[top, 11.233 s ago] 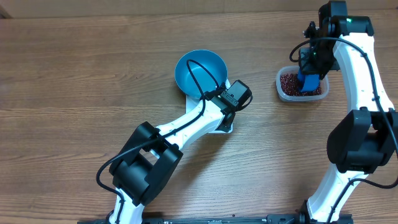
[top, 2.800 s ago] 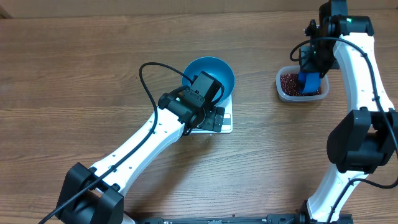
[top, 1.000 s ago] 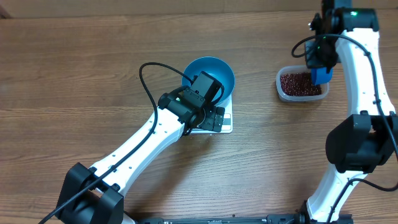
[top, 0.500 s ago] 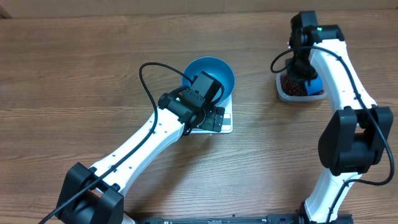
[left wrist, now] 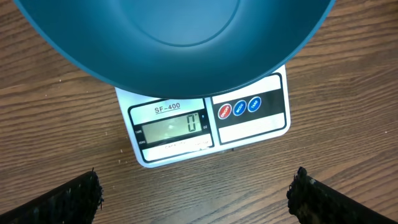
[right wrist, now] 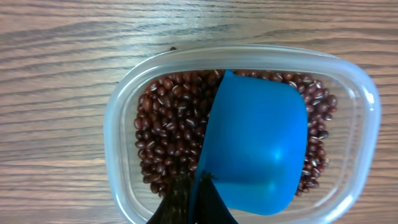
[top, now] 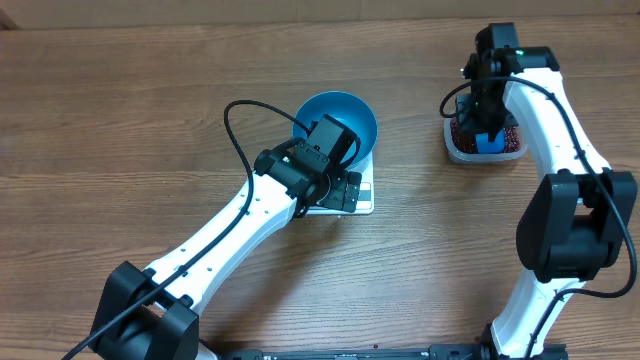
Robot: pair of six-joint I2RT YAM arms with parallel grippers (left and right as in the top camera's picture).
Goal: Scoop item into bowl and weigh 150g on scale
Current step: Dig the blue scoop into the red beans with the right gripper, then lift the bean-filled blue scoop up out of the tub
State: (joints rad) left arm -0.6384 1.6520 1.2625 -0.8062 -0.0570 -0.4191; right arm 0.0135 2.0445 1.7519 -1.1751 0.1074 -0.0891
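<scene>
- Beans (right wrist: 168,130) lie in the clear tub (right wrist: 115,124) directly under the right gripper (right wrist: 199,186), whose jaws are clamped on the handle of a small blue scoop (right wrist: 258,155) set down among them.
- Jaws of the left gripper (left wrist: 196,196) stand wide apart, holding nothing, just in front of the scale (left wrist: 249,130).
- On the scale stands the blue bowl (left wrist: 186,37); the display reads zero.
- Tub and bowl are well apart on the wooden table (top: 120,120).

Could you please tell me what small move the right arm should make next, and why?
Probably dip the scoop down into the beans in the tub to fill it: it looks empty, and the bowl on the scale is empty, reading zero.
</scene>
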